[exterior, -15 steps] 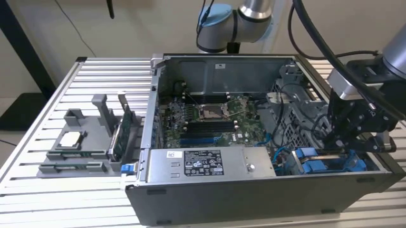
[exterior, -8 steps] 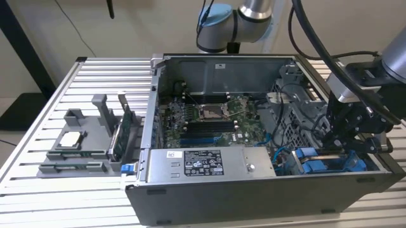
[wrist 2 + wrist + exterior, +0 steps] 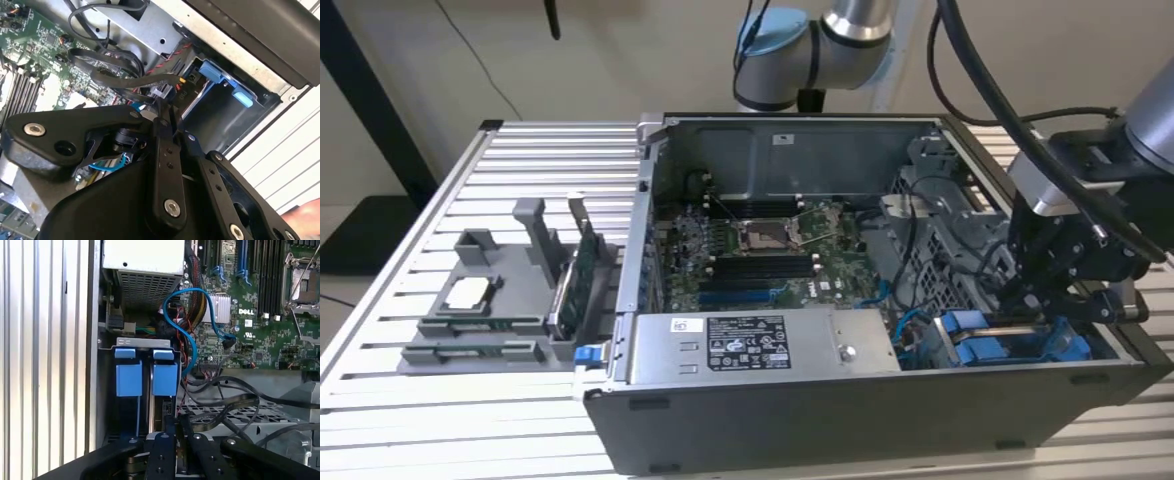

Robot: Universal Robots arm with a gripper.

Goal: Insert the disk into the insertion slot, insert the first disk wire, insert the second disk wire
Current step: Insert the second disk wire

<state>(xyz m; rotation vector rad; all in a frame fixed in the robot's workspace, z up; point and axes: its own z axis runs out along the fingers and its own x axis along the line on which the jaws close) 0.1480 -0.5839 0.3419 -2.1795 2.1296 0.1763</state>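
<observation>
The disk sits in the insertion slot point(image 3: 106, 390); its bright blue carrier ends point(image 3: 165, 376) stand side by side at the bay's mouth, seen from outside as blue handles point(image 3: 983, 350) at the case's near right corner. My gripper point(image 3: 176, 421) hangs over the bay's inner end, its black fingers point(image 3: 161, 450) drawn close together. In the second wrist view the gripper point(image 3: 164, 112) pinches the black connector point(image 3: 161, 93) of a flat black disk wire point(image 3: 115, 75) just beside the bay. From outside, the gripper point(image 3: 1023, 300) reaches down inside the case's right side.
The grey power-supply box point(image 3: 747, 345) lies along the case's front, with the motherboard point(image 3: 761, 250) behind it. A blue data cable point(image 3: 187, 330) loops beside the bay, among red and black wires. A grey fixture point(image 3: 487, 300) with parts stands on the slatted table point(image 3: 520, 160).
</observation>
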